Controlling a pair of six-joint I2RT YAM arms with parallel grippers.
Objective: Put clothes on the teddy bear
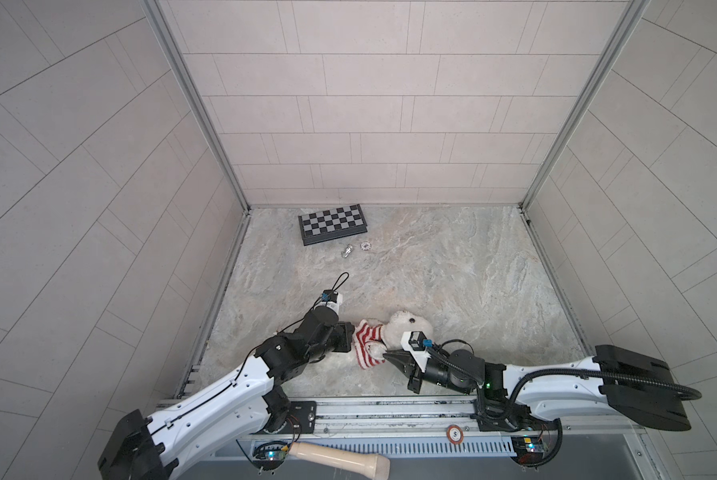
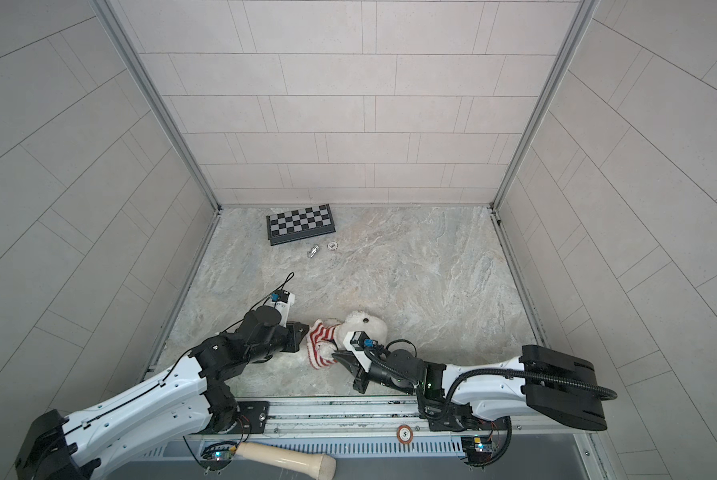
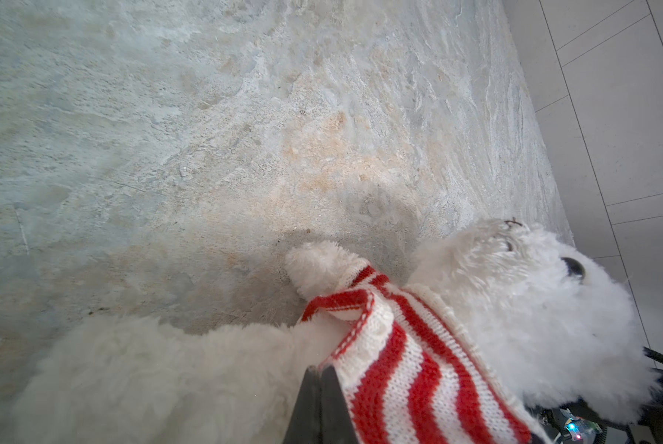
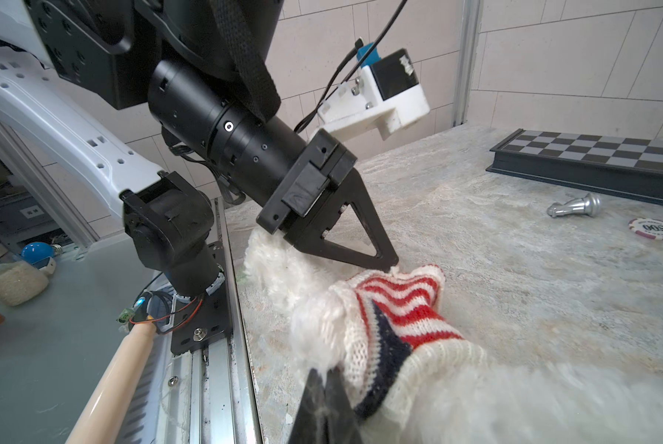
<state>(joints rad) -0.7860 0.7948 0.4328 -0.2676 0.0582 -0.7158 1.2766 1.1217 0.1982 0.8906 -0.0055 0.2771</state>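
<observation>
Left gripper (image 4: 393, 264) is clamped on the left edge of the sweater (image 3: 399, 365) and right gripper (image 4: 324, 384) is clamped on its near edge. This two-sided hold probably keeps the knit spread so it can be drawn down the bear (image 1: 404, 328). The bear lies on the table (image 1: 431, 270) near the front rail, between the arms, with its head to the right and one paw (image 3: 322, 265) through a sleeve. Legible writing: "500" on the chip (image 4: 653, 229) beside the chessboard (image 1: 332, 223) at far left, and "5" on the rail chip (image 1: 454, 434).

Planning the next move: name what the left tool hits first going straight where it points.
The left tool is shut on the striped sweater: that first, likely the teddy bear behind it.
</observation>
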